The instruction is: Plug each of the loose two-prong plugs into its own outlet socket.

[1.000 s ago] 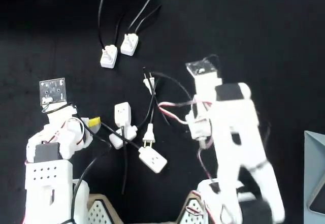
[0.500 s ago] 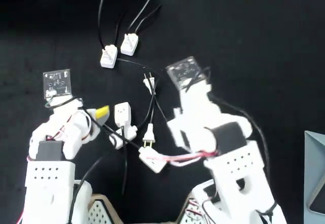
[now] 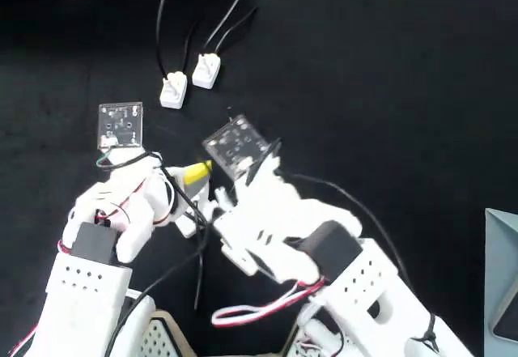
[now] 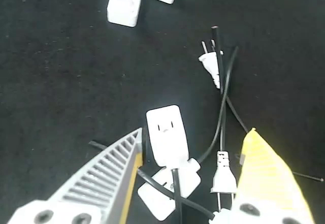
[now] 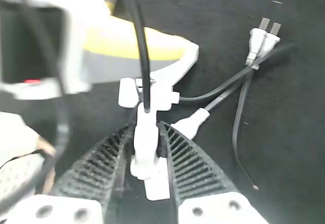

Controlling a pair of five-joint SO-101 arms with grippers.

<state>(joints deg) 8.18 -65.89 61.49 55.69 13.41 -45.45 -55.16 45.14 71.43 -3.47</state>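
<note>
Black table point(image 3: 421, 90) is carrying everything. R arm point(image 3: 324, 252) is leaning over the centre tangle, w/ L arm point(image 3: 97, 244) sitting just beside it. L gripper point(image 4: 195, 135) is hanging wide open, holding nothing. An upright socket point(image 4: 166, 132) is lying between its fingers, touching neither, and a second socket point(image 4: 162, 203) is touching it, w/ a black cable point(image 4: 222, 107) running nearby. R gripper point(image 5: 146, 126) is shut, w/ a white piece point(image 5: 145, 148) lying beyond its fingers; can't tell if it's a socket or a plug. Near plug point(image 4: 222, 173) is lying just beside L's yellow finger point(image 4: 264, 173). Far plug point(image 4: 210, 64) is lying well apart from both.
</note>
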